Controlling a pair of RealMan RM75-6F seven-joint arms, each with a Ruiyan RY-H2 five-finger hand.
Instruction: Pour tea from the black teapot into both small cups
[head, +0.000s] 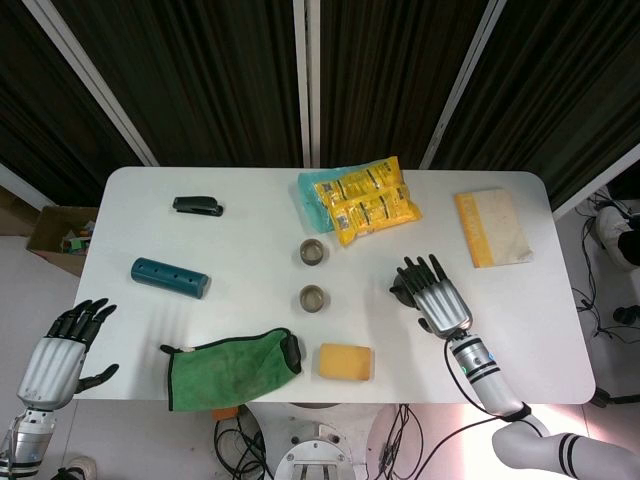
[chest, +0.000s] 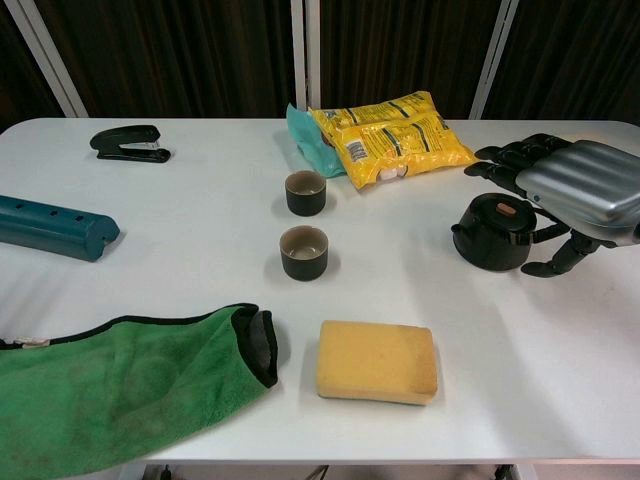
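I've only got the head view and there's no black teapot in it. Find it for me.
Observer: In the chest view, the black teapot sits directly beneath your right hand, which hides it from above.
Operator: Tell me if it's lifted.
Observer: No. It stands upright on the table, lid on.
Operator: Confirm the grip.
Observer: I can't. The fingers reach past its far side and the thumb curls at its near right, but contact isn't clear.
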